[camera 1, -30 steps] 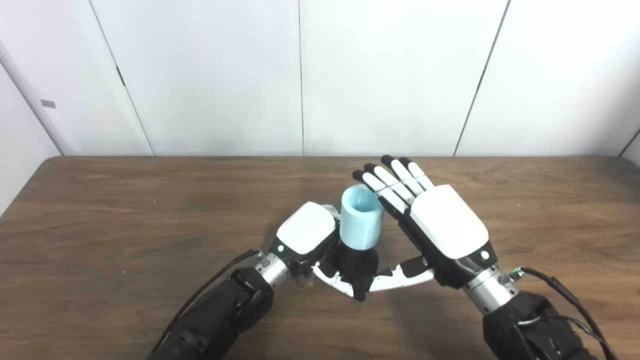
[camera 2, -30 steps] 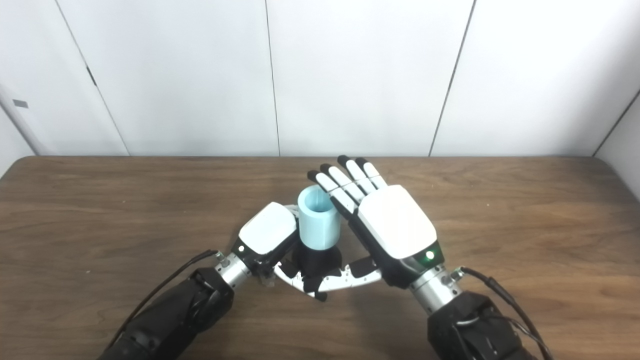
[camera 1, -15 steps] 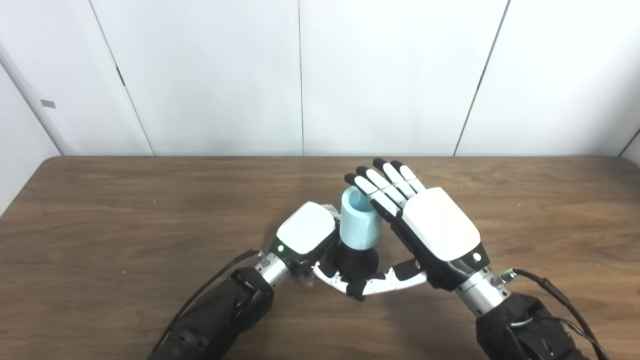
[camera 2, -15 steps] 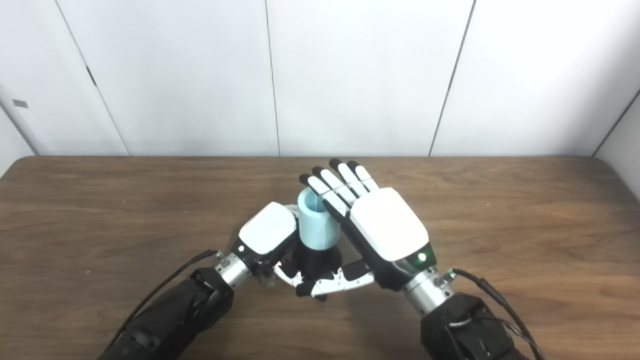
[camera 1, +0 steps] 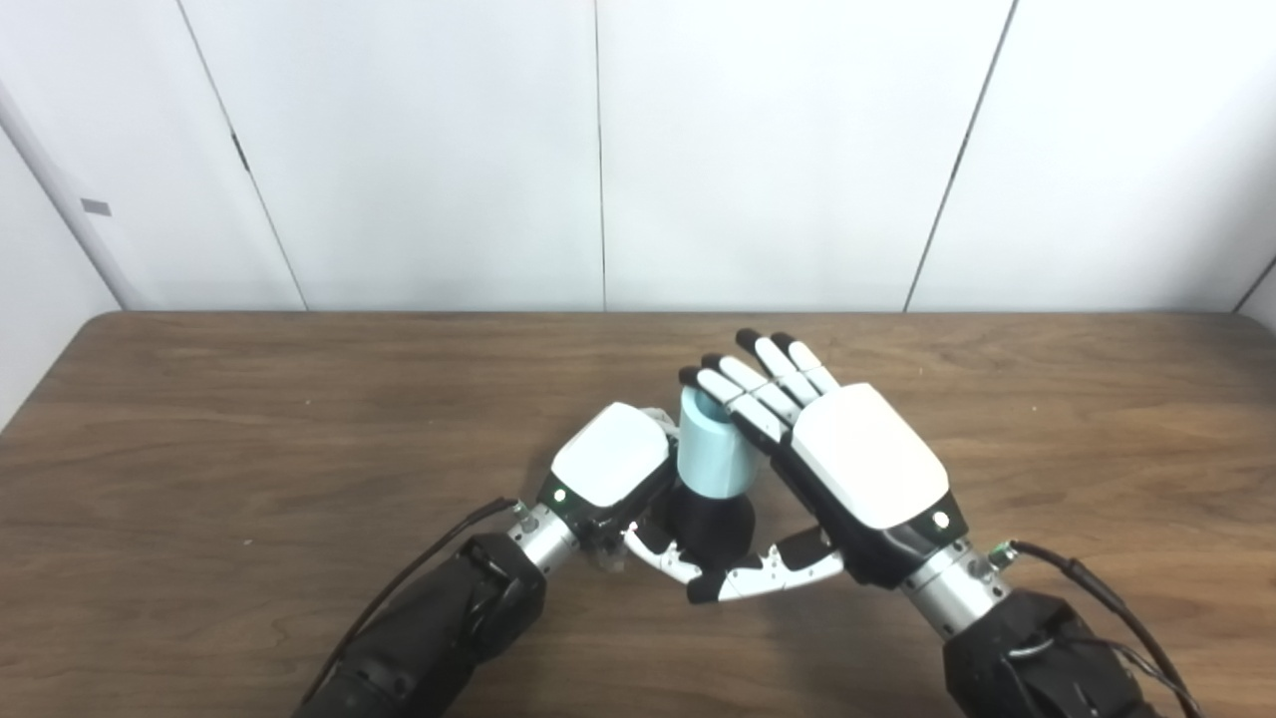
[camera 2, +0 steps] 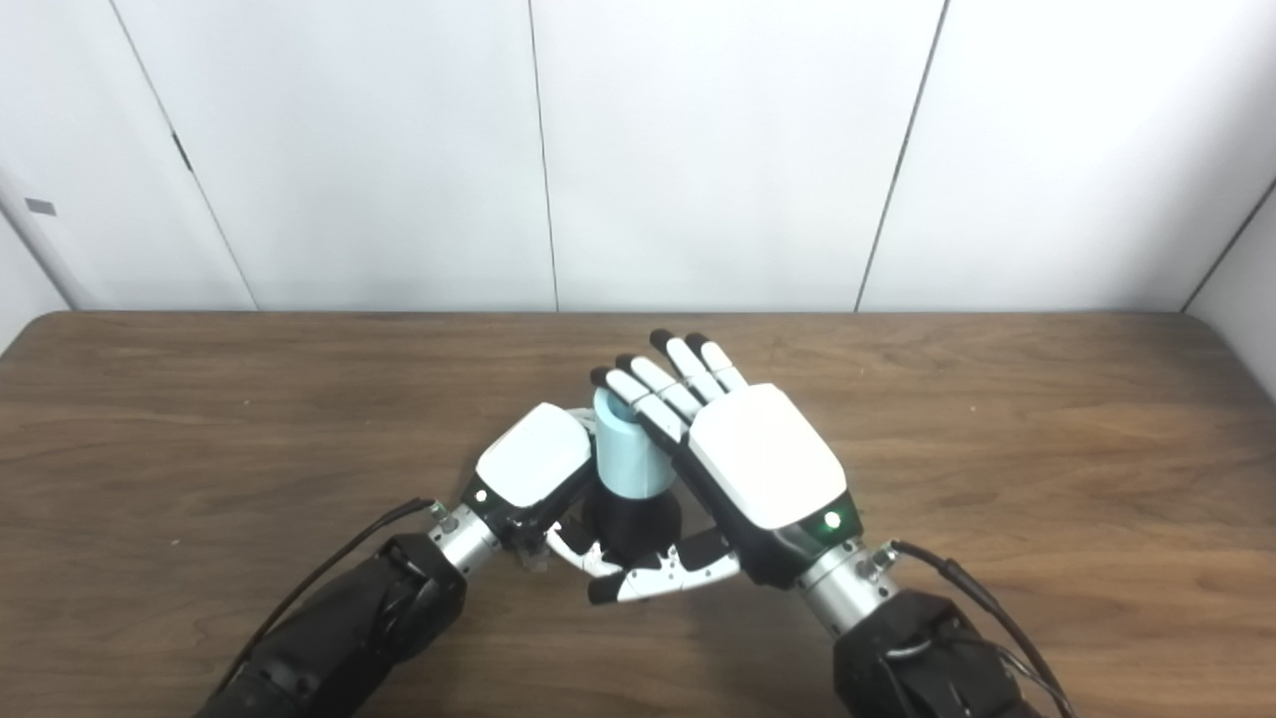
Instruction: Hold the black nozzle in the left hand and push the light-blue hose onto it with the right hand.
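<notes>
The black nozzle [camera 1: 704, 523] stands upright near the table's middle, and my left hand [camera 1: 610, 467] is shut on it from the left. The light-blue hose [camera 1: 710, 461], a short wide tube, sits upright on top of the nozzle with its open end facing up. My right hand [camera 1: 863, 469] is open with its fingers straight. Its palm side is against the hose's right side and its fingertips [camera 1: 698, 384] overlap the hose's rim. The right thumb [camera 1: 763, 576] reaches across in front of the nozzle's base. I cannot tell whether the palm touches the hose.
The brown wooden table [camera 1: 249, 419] stretches bare to the left and right of my hands. White wall panels [camera 1: 598, 150] rise behind its far edge. Cables run along both forearms.
My right hand has moved left and slightly down toward the hose, and its fingers now cover part of the rim. The left hand, nozzle and hose have stayed put.
</notes>
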Tool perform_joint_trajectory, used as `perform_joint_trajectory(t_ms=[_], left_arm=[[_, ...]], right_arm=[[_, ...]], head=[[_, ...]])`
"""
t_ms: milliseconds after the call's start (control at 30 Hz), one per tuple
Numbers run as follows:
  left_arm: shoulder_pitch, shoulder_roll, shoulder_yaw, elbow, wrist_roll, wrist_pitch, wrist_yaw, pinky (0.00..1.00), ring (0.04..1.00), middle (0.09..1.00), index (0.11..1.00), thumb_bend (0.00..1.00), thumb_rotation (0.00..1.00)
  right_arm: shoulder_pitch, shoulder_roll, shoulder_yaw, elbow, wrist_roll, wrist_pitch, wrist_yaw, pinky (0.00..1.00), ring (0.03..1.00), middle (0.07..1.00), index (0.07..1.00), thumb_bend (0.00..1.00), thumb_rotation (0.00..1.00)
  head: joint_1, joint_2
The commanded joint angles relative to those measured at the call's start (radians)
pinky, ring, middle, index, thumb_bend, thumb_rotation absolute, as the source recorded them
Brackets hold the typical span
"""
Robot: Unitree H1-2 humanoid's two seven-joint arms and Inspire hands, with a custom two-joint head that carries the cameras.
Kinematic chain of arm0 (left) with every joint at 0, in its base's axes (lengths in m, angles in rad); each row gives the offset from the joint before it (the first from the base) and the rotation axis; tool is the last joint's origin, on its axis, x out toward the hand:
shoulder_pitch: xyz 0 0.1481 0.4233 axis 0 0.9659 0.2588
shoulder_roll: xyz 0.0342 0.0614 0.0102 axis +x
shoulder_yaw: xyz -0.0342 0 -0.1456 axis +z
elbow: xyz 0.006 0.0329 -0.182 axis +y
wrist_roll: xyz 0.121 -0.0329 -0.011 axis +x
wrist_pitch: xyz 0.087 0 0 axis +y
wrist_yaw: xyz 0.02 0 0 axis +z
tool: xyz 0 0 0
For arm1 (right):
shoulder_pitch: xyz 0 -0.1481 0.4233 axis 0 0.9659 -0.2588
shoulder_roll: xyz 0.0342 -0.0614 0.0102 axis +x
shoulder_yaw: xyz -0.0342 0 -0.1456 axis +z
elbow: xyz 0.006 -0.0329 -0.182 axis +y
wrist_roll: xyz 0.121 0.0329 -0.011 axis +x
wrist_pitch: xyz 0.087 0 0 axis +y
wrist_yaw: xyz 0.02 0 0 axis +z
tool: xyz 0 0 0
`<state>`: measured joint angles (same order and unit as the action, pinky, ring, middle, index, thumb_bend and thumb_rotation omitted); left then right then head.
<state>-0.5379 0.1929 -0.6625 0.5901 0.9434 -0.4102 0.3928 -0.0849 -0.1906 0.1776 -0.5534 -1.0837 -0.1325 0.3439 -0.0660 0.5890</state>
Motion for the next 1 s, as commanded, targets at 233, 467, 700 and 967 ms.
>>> perform_joint_trajectory(t_ms=[233,467,700,967], left_arm=[[0.259,-0.044,-0.096,0.138,-0.006,-0.033,-0.034,0.62,0.466,0.454,0.516,0.50,0.00],[0.262,-0.043,-0.089,0.136,-0.016,-0.031,-0.043,0.63,0.469,0.459,0.512,0.50,0.00],[0.265,-0.040,-0.086,0.130,-0.023,-0.039,-0.039,0.62,0.469,0.437,0.523,0.50,0.00],[0.270,-0.035,-0.083,0.108,-0.025,-0.030,-0.051,0.61,0.465,0.421,0.524,0.50,0.00]], right_arm=[[0.019,0.011,0.009,-0.060,-0.011,0.035,0.055,1.00,1.000,0.908,0.879,0.89,0.76],[0.060,0.018,0.040,-0.008,-0.045,0.067,0.095,1.00,1.000,0.946,0.906,0.91,0.78],[0.086,0.020,0.059,0.044,-0.048,0.092,0.089,1.00,1.000,0.954,0.909,0.92,0.76],[0.094,0.004,0.069,0.107,-0.056,0.082,0.023,1.00,1.000,0.976,0.935,0.91,0.75]], head=[[-0.008,0.002],[-0.010,0.005],[-0.011,0.008],[-0.010,0.012]])
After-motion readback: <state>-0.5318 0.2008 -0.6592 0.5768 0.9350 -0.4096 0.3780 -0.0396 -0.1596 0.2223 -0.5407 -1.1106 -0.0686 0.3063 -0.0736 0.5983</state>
